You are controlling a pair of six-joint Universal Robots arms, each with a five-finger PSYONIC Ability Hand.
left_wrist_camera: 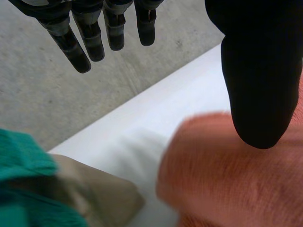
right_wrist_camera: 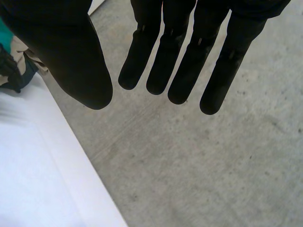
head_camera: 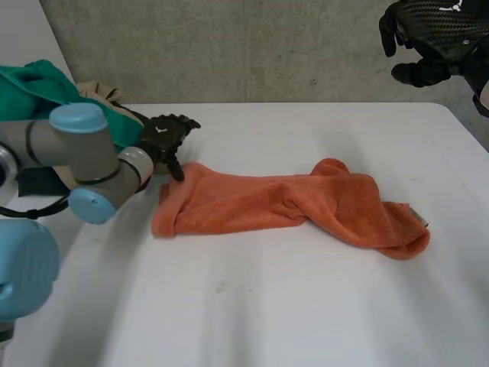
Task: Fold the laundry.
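An orange towel point(head_camera: 290, 202) lies crumpled lengthwise across the white table point(head_camera: 306, 313), bunched up at its right end. My left hand point(head_camera: 164, 138) is at the towel's far left corner, open. In the left wrist view its thumb point(left_wrist_camera: 258, 71) hangs just over the orange towel point(left_wrist_camera: 227, 189), and its fingers point(left_wrist_camera: 80, 42) stretch straight beyond the table's edge. My right hand point(head_camera: 432, 30) is raised high over the table's far right corner, away from the towel. In the right wrist view its fingers point(right_wrist_camera: 189, 47) are extended and hold nothing.
A pile of laundry sits at the table's far left: a green cloth point(head_camera: 30, 84) over a beige one point(head_camera: 99, 93), right behind my left hand. Both show by that hand, the green cloth point(left_wrist_camera: 23, 161) and the beige cloth point(left_wrist_camera: 94, 194). A grey wall stands beyond the far edge.
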